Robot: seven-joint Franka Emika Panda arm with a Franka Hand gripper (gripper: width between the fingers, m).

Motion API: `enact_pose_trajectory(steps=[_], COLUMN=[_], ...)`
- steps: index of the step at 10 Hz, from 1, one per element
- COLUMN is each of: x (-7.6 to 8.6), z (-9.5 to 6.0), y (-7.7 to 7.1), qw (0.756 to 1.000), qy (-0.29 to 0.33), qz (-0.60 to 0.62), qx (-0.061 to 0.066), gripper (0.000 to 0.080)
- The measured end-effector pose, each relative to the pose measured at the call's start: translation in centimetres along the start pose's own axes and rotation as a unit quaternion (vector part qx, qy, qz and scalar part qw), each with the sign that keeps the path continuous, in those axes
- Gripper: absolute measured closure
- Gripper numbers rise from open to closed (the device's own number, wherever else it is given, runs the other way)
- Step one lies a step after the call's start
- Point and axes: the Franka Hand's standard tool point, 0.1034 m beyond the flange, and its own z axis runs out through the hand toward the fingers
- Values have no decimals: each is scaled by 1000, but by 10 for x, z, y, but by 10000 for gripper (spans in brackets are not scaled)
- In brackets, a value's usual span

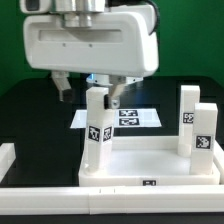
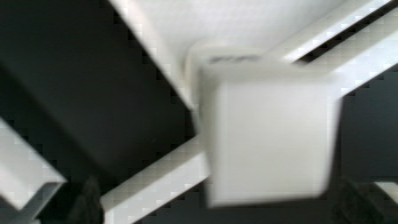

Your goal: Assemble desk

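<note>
- Black tabletop [image 1: 30,120] fills the scene, with a green wall [image 1: 190,40] behind it.
- Nearest the exterior camera, a long white rail [image 1: 60,200] runs across the front edge of the table.
- Just behind the rail lies the desk's rimmed white panel [image 1: 150,165], flat on the table, with a small tag on its front rim.
- At the panel's front corner on the exterior view's left, one leg [image 1: 97,125] stands upright, a square tag on its face.
- On the exterior view's right, two more legs stand upright on the panel: a nearer leg [image 1: 203,130] and a farther leg [image 1: 187,112], close together, each tagged.
- Behind the panel, the marker board [image 1: 125,117] lies flat on the black surface.
- Above the left leg hangs the gripper [image 1: 88,92], under the arm's bulky white head.
- Its jaws stand wide apart; one finger [image 1: 64,86] is on the leg's left in the exterior view and the other on its right, near the top of the post.
- Nothing is clasped: the fingers flank the leg without pressing it, as far as the exterior view shows.
- In the wrist view, the leg [image 2: 267,135] shows as a blurred white block between the dark fingertips [image 2: 45,200] at the frame's corners, with the panel's rim crossing behind it.
</note>
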Motion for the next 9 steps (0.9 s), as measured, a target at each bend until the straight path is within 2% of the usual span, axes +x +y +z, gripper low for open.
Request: enact_pose_trajectory(steps=[2,4,6,7,8,9], x=[-14,-16,-16,-16,-16,-16], z=[13,16,16,16,16,16], y=[-10,-11,-11,-11,-11,-11], qw=[1000,1000,1000,998,995,991], qy=[3,1,1,1,1,1], qz=[10,12,26,68,100,137], qx=[0,-1,-1,-1,0,0], gripper=[150,150,408,408,514,514])
